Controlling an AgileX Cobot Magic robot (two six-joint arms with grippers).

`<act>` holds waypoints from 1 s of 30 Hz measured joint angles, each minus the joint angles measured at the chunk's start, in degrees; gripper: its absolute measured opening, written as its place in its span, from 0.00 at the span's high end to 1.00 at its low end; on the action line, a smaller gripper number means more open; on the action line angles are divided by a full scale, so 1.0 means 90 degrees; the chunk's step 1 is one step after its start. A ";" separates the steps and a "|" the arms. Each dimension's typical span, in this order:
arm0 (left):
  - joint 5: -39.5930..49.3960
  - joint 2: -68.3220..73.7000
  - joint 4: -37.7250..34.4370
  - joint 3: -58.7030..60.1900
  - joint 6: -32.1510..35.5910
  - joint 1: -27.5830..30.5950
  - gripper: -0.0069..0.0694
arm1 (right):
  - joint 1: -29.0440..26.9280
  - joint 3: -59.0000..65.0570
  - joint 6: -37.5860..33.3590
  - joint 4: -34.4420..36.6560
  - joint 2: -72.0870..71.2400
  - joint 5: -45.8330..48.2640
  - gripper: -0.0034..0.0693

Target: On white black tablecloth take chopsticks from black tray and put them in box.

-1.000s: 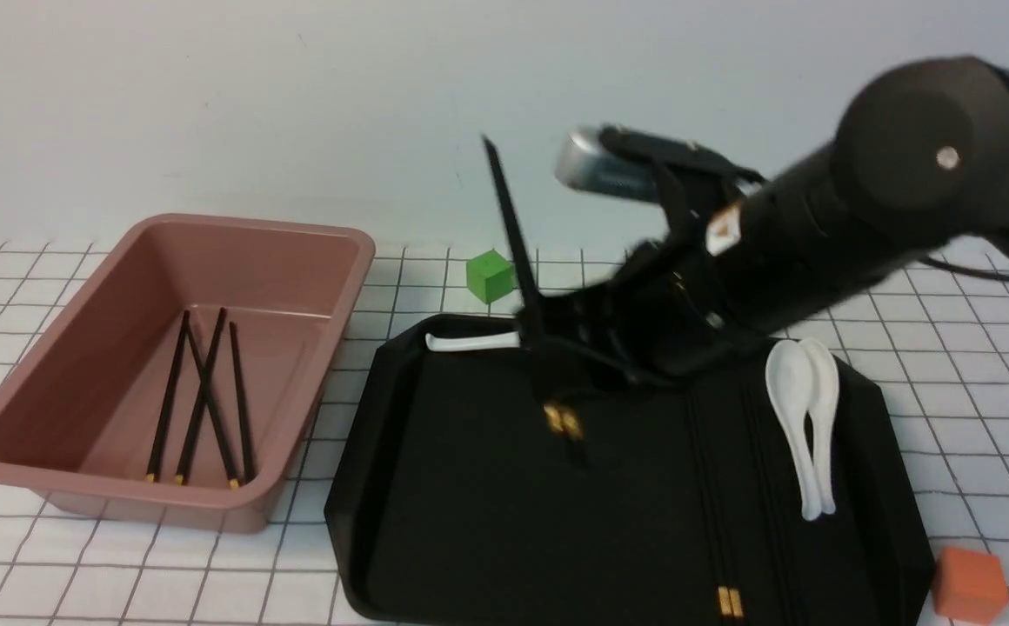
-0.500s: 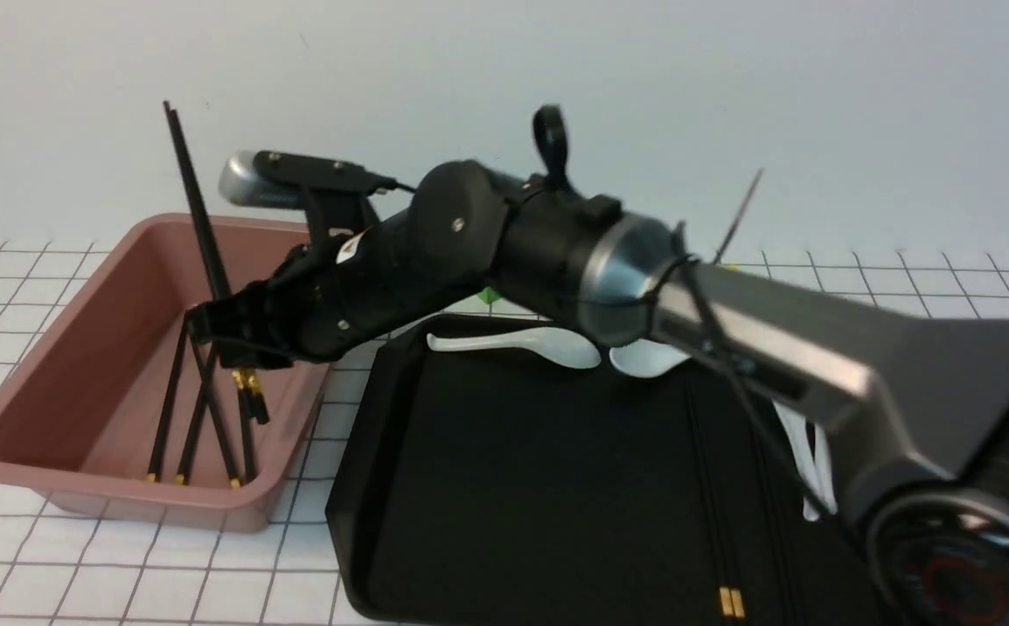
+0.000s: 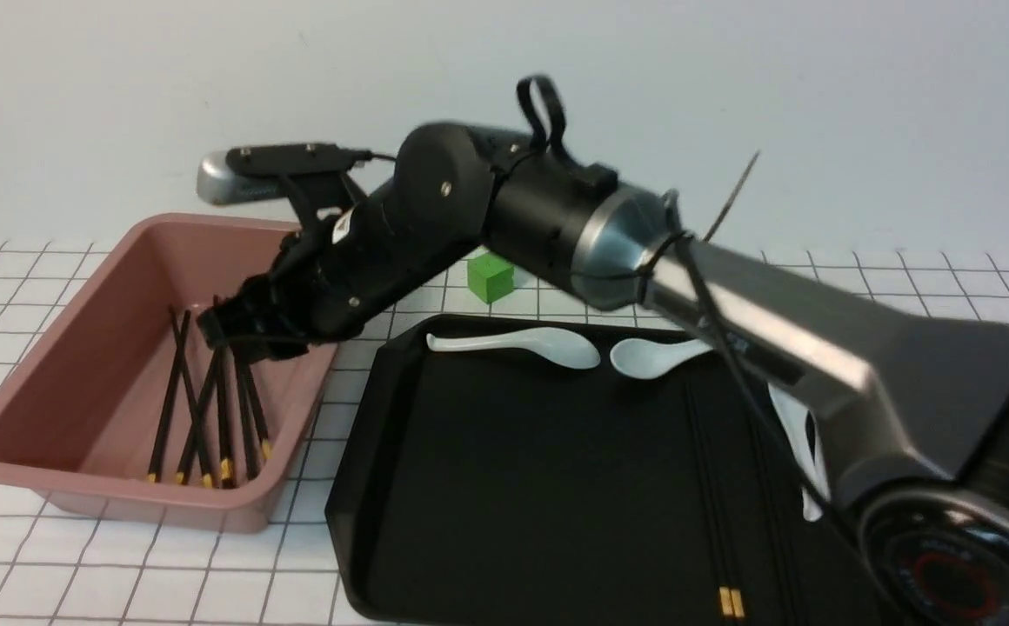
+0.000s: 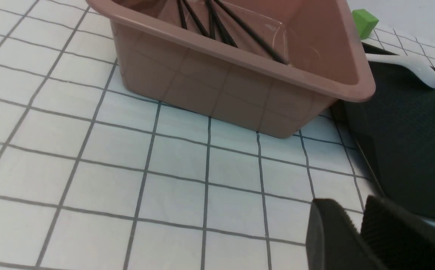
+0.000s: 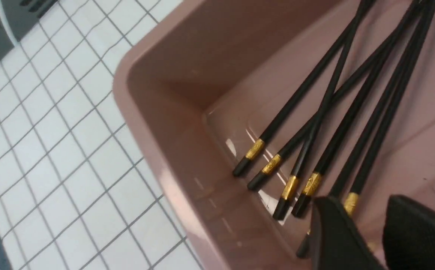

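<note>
Right wrist view: chopsticks (image 5: 300, 95) lie beside the fingers (image 5: 337, 236).

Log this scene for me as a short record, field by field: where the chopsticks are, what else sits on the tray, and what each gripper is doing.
in box: bundle of chopsticks, crossed, lying inside the box
on tray: pair of chopsticks on the black tray
also on tray: white spoons
right gripper: over the box, jaws apart, nothing between
left gripper: above the tablecloth, jaws partly open, empty
behind tray: green cube
</note>
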 joint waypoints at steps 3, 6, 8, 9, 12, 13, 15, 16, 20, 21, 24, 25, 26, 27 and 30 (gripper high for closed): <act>0.0000 0.0000 0.0000 0.0000 0.0000 0.0000 0.71 | -0.0131 -0.0013 0.0000 -0.0368 -0.0747 0.0696 0.64; 0.0000 0.0000 0.0000 0.0000 0.0000 0.0000 0.70 | -0.0283 -0.0049 0.0000 -0.0837 -0.1598 0.1595 0.65; 0.0000 0.0000 0.0000 0.0000 0.0000 0.0000 0.70 | -0.0399 -0.0054 0.0000 -0.1298 -0.2155 0.2188 0.67; 0.0000 0.0000 0.0000 0.0000 0.0000 0.0000 0.70 | -0.0440 -0.0054 0.0018 -0.1507 -0.2393 0.2343 0.69; 0.0000 0.0000 0.0000 0.0000 0.0000 0.0002 0.69 | -0.0520 0.0046 0.0230 -0.2430 -0.3361 0.2565 0.79; 0.0000 0.0000 0.0000 0.0000 0.0000 0.0002 0.69 | -0.0520 0.0137 0.0299 -0.2634 -0.3612 0.2574 0.82; 0.0000 0.0000 0.0000 0.0000 0.0000 0.0002 0.69 | -0.0520 0.0260 0.0375 -0.2887 -0.4000 0.2600 0.86; 0.0000 0.0000 0.0000 0.0000 0.0000 0.0002 0.69 | -0.0522 0.0503 0.0484 -0.3078 -0.4490 0.2615 0.91; 0.0000 0.0000 0.0000 0.0000 0.0000 0.0002 0.68 | -0.0530 0.1780 0.0655 -0.3279 -0.6079 0.2635 0.97; 0.0000 0.0000 0.0000 0.0000 0.0000 0.0002 0.68 | -0.0530 0.2248 0.0714 -0.3279 -0.6656 0.2635 0.97; 0.0000 0.0000 0.0000 0.0000 0.0000 0.0002 0.68 | -0.0530 0.3501 0.0758 -0.3279 -0.7811 0.2586 0.97; 0.0000 0.0000 0.0000 0.0000 0.0000 0.0002 0.68 | -0.0530 0.4789 0.0758 -0.3302 -0.8721 0.2239 0.97; 0.0000 0.0000 0.0000 0.0000 0.0000 0.0002 0.68 | -0.0530 0.5571 0.0758 -0.3302 -0.9327 0.1818 0.97; 0.0000 0.0000 0.0000 0.0000 0.0000 0.0002 0.68 | -0.0530 0.6212 0.0791 -0.3302 -0.9938 0.1282 0.96; 0.0000 0.0000 0.0000 0.0000 0.0000 0.0002 0.68 | -0.0530 0.8462 0.0838 -0.3309 -1.1545 -0.0503 0.96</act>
